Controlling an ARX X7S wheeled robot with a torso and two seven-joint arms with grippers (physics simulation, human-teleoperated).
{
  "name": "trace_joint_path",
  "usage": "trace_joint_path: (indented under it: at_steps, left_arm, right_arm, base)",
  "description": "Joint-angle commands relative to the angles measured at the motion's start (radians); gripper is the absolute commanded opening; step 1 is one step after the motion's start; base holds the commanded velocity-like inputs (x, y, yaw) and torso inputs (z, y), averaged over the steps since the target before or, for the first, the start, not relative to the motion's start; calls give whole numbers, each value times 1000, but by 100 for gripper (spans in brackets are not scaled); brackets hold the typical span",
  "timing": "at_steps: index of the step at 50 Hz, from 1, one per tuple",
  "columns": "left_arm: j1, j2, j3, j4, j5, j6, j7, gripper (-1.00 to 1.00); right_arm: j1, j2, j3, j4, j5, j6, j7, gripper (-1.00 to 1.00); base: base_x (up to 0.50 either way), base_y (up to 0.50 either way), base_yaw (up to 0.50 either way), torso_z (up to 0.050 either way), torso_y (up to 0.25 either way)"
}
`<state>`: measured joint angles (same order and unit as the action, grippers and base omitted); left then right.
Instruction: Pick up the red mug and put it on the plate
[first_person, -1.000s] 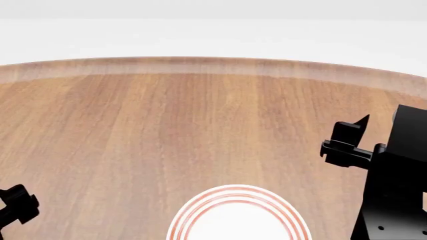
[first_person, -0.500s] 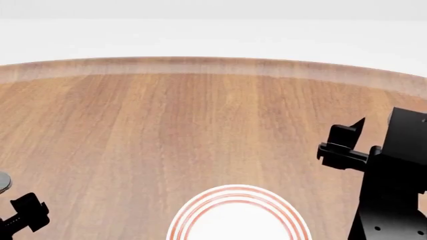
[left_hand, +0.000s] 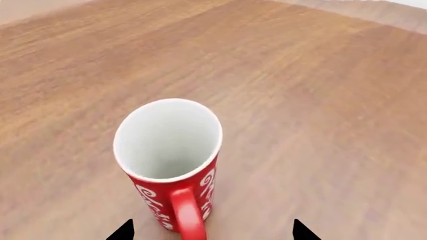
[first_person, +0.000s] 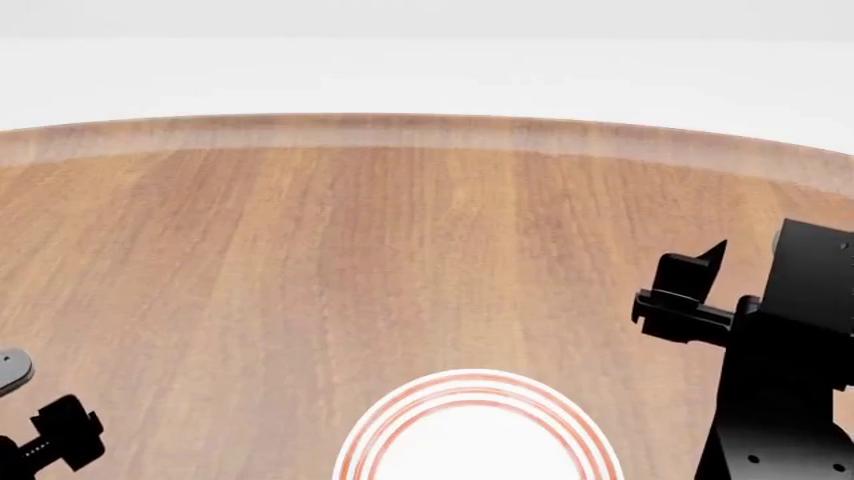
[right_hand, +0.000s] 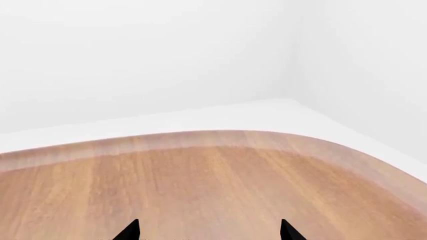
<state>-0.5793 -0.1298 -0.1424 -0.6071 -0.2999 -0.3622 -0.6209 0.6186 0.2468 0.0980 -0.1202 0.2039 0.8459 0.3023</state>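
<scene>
Down in the lower left corner of the head view, the left hand (first_person: 60, 440) has sunk and slid a little inward over the last second, while the right hand (first_person: 683, 290) at the right edge has barely drifted.

Nearest in the left wrist view, two black fingertips (left_hand: 122, 231) poke up at the bottom edge, spread wide and holding nothing. Just beyond them stands the tall red ceramic mug with white scrolls (left_hand: 171, 160), upright on the wooden table (left_hand: 320, 100), white inside showing, its loop handle turned toward the camera. The mug sits left of centre between the tips, so I'd shift the hand across until the body is squarely framed, then go lower before closing, keeping the handle out of the pinch.

The round white plate with red rings (first_person: 387, 425) lies at the bottom centre of the head view, bare. The mug itself is out of sight there.

The right hand's tips (right_hand: 130, 231) are spread too, empty, facing the table's far edge.
</scene>
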Motion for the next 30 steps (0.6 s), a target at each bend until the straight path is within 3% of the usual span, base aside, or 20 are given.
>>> trace_joint_path:
  at_steps: [1,16,26,30]
  left_arm:
    - [-77,-12,-8,-224,10,96,16,100]
    - [-142,-21,-6,-405,20,182,37,100]
    - [-260,-32,7,-684,45,328,78,100]
    - [-270,-36,-10,-700,52,313,70,100]
  right_arm:
    - [-5,-1,-5,15,2,-15,1,100]
    - [-7,1,-9,28,6,-27,1,100]
    - [-8,-2,-17,44,7,-38,3,100]
    - [-8,-2,-20,48,8,-39,3,100]
  base:
    - [0,0,0,0,0]
    - [0,0,0,0,0]
    - [0,0,0,0,0]
    - [0,0,0,0,0]
